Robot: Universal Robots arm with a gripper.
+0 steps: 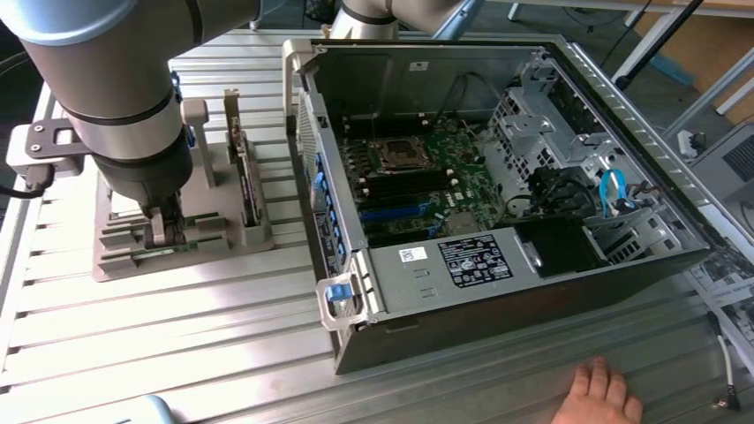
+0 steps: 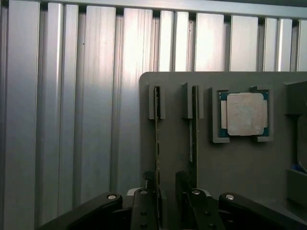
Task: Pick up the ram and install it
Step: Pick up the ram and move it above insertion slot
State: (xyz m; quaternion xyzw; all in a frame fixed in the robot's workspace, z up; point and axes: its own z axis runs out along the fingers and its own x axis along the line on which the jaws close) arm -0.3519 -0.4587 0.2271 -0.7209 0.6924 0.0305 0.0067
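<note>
Hand (image 2: 165, 188) of the arm is seen with its two black fingers (image 2: 147, 184) apart, straddling the ram (image 2: 157, 124), a long thin green circuit-board stick stood on edge; nothing is clamped yet. The ram is kept in the slot nearest one edge of the flat grey plastic holder (image 2: 211, 163), which is laid on the slatted aluminium surface (image 2: 72, 120) toward the exterior view's left edge.

Risks, as judged: one finger is placed in the narrow gap between the ram and the second, identical green stick (image 2: 194, 120) just beside it, so that neighbour could be nudged or pinched by an off-centre close. The ram could be jammed in its slot, or let slip, by a skewed grip.

Holder contents: both sticks in parallel slots, a square silver processor chip (image 2: 245, 114) in a corner-framed recess, a dark expansion card (image 1: 244, 190) stood upright. Open black-and-silver computer case (image 1: 471, 283) is laid on its side; a green motherboard (image 1: 460, 177) is housed inside.
</note>
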